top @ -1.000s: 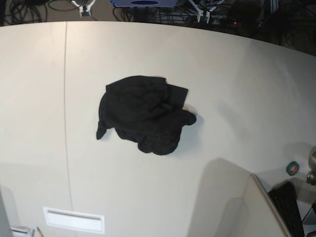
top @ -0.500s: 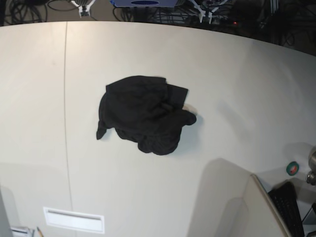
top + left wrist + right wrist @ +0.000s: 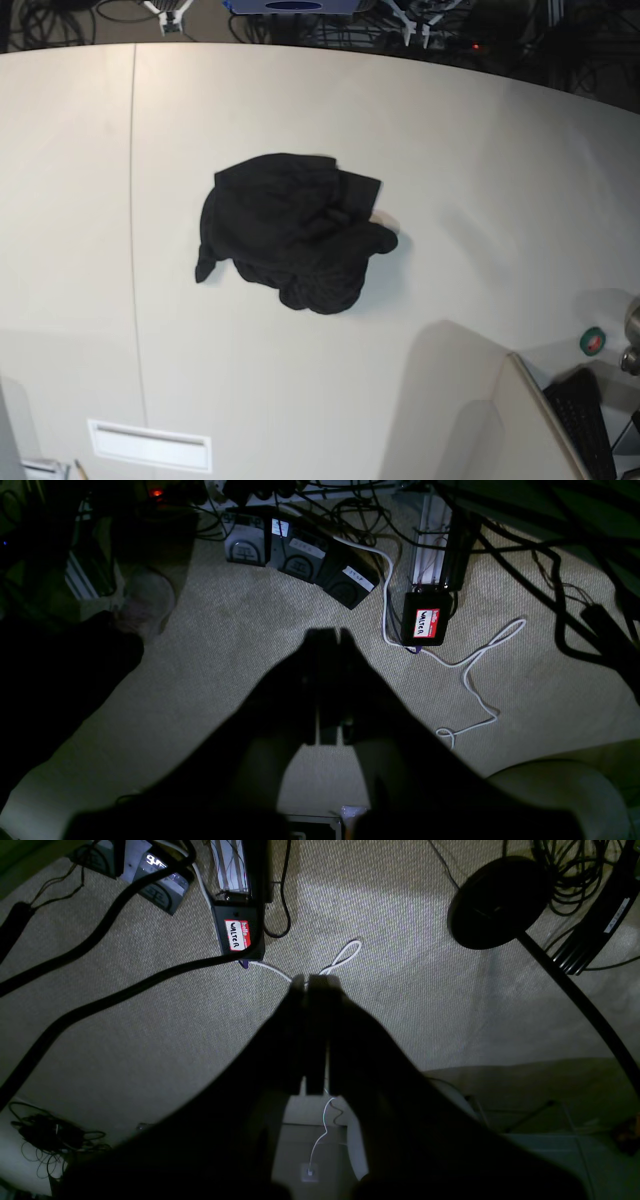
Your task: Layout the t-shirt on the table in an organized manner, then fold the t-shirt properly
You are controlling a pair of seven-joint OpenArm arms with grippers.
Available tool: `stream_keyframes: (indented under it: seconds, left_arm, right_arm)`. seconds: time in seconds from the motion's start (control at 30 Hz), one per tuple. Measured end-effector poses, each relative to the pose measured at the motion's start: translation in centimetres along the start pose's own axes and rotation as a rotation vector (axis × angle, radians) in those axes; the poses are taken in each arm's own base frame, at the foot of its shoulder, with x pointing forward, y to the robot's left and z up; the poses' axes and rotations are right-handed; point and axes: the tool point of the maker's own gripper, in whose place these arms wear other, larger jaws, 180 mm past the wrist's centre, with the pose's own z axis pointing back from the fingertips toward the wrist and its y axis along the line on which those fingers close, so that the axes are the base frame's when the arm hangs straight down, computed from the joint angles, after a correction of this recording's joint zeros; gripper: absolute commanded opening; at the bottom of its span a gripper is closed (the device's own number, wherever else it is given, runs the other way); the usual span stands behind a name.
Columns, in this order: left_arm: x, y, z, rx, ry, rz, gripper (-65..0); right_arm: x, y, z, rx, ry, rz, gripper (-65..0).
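Note:
The black t-shirt lies crumpled in a heap near the middle of the off-white table, with no print showing. Both grippers appear at the top edge of the base view. In the left wrist view my left gripper is shut, a dark silhouette hanging over beige carpet. The right wrist view has my right gripper shut too, also above the carpet. Both hold nothing and are away from the shirt.
A thin seam runs down the table's left part. A white slot plate sits near the front edge. A black keyboard and a green-red button are at the right. Cables and a labelled black box lie on the floor.

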Motion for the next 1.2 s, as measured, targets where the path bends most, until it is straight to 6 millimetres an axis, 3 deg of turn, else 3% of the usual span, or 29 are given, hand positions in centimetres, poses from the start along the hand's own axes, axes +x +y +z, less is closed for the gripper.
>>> stream_keyframes:
  seconds: [0.63,0.77,0.97,1.03,1.2]
  left_arm:
    - [-0.3,0.0,0.0,-0.002,0.001,-0.011,-65.0]
    - [-1.0,0.3,0.7,0.002,-0.039,-0.025,-65.0]
    - [-3.0,3.3,3.1,0.040,-0.102,-0.079,-65.0]
    - [-3.7,4.2,3.8,0.052,-0.111,-0.097,-65.0]
    - [-4.6,5.8,6.7,0.063,-0.166,-0.147,-65.0]
  right_arm:
    - [-0.3,0.0,0.0,0.000,0.000,0.000,-65.0]
    - [-3.3,0.2,0.3,0.002,0.022,0.003,-65.0]
    - [-8.5,0.7,2.3,0.004,0.042,0.007,-65.0]
    - [-9.3,0.8,3.3,0.004,0.047,0.008,-65.0]
    - [-9.2,0.9,6.8,0.001,-0.010,0.012,-65.0]
